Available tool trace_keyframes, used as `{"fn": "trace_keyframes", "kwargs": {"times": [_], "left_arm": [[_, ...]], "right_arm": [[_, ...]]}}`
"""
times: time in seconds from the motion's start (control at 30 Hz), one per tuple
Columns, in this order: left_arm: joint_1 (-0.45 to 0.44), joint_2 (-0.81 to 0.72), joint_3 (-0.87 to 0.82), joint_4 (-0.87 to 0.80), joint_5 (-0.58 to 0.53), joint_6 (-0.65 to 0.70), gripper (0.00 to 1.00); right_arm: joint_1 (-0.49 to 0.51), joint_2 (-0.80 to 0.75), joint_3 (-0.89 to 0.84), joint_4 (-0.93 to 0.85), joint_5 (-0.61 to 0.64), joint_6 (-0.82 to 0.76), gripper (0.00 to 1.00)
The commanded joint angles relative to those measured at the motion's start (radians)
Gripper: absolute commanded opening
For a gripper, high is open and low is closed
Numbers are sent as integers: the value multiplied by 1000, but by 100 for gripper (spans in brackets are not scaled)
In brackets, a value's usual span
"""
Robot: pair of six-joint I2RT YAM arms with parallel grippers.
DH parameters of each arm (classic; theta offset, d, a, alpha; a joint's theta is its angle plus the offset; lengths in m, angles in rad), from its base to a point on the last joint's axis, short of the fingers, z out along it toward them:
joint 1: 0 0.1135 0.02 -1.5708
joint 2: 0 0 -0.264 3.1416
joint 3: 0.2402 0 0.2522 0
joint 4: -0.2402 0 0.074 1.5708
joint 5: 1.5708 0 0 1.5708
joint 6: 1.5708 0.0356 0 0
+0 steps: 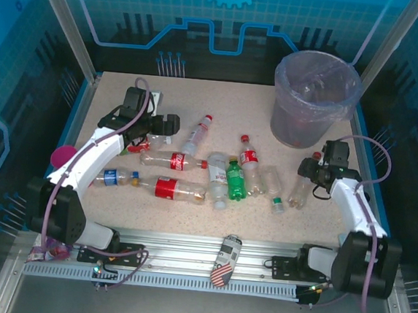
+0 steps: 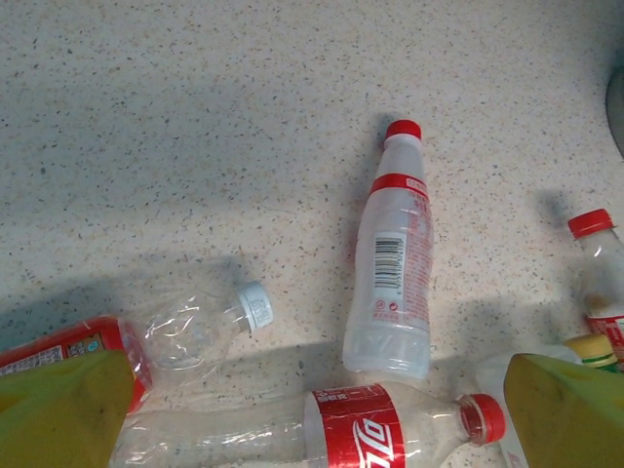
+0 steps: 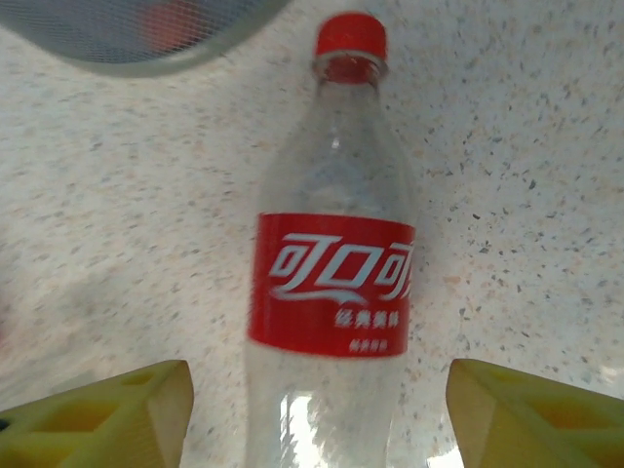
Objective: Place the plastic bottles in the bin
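The right end effector [image 3: 320, 390] is released, its fingers flanking a red-labelled bottle [image 3: 331, 283] without touching it. The bottle's long axis runs straight ahead, red cap foremost and base cut off. Just beyond the cap is the bin [image 3: 136, 34], blurred and cropped. The left end effector [image 2: 317, 409] is also released. Beneath it a crosswise bottle [image 2: 361, 429] points its cap toward the right finger. At least nine bottles lie on the desk [image 1: 228, 100], including one green bottle [image 1: 235, 179], and there is one bin.

The bin [image 1: 315, 100] is standing at the upper right of the counter [image 1: 221, 99]. Plastic bottles [image 1: 173, 188] are lying scattered across the frame's middle, below and left of it. A can [image 1: 225, 260] is lying on the rail [image 1: 179, 245] at bottom centre, and a cup [image 1: 62, 155] is sitting at the left edge.
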Motion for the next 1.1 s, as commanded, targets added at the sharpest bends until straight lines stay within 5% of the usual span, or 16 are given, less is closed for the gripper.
{"fn": "trace_keyframes", "kwargs": {"times": [0.0,0.63,1.07], "left_arm": [[-7,0,57,-38,23,-1,99],[-46,-56,-36,5,-55,93,98],[-53,-52,-36,3,-61,104,98]], "right_arm": [[-39,79,-5,156,-61,0,73],[-78,318,62,246,-74,-20,77],[-102,152,-18,259,-58,-1,57]]}}
